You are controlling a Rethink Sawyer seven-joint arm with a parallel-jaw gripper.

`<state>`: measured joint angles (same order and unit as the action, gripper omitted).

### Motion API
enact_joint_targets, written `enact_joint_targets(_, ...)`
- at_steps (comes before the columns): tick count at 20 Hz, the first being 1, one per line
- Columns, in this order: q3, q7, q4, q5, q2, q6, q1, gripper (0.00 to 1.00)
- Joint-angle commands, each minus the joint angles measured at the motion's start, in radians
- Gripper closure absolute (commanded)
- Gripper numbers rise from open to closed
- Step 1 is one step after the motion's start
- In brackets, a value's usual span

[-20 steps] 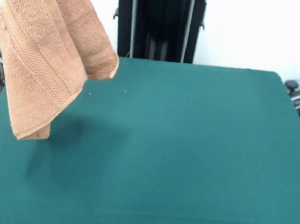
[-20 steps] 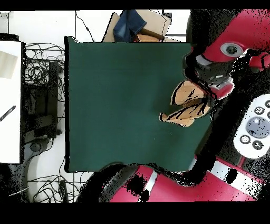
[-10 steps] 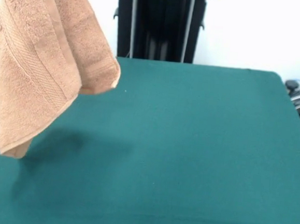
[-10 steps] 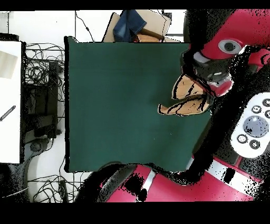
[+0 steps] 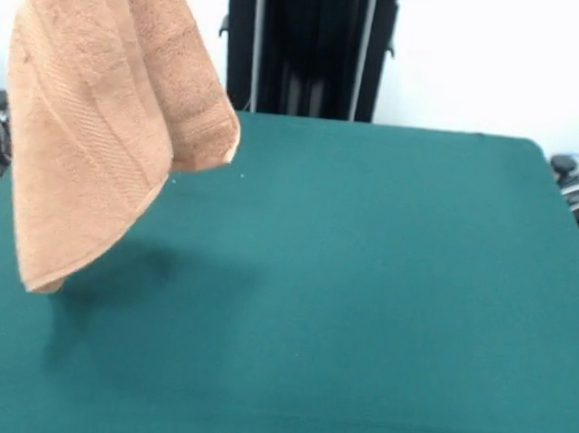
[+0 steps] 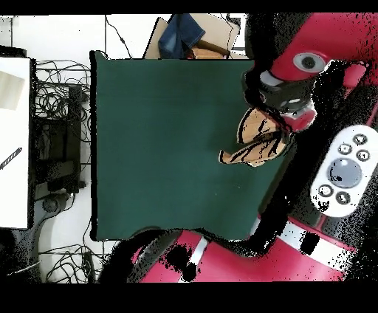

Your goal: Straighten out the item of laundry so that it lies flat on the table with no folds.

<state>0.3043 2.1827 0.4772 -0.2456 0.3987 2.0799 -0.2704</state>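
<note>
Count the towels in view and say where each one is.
1. The towel hangs folded in the air over the table, near its edge, clear of the cloth. In the overhead view it hangs under the arm's wrist; the gripper itself is partly hidden. No other towel shows.

A plain white wall [image 5: 482,61] stands behind the worktop. From overhead, a tangle of black cables [image 6: 63,96] lies on the pale floor [image 6: 66,33] beside the worktop, with a white panel [image 6: 13,140] alongside and a brown cardboard box [image 6: 214,37] holding blue cloth at the edge
</note>
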Motion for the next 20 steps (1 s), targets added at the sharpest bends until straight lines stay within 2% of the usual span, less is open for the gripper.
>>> enact_joint_targets(1, -0.045, 0.147, 0.219, 0.044, 0.042, -0.059, 0.097, 1.00)
enact_joint_targets(15, -0.025, 0.386, 0.378, 0.141, 0.049, -0.251, 0.237, 1.00)
enact_joint_targets(20, -0.006, 0.394, 0.378, 0.137, 0.012, -0.318, 0.272, 1.00)
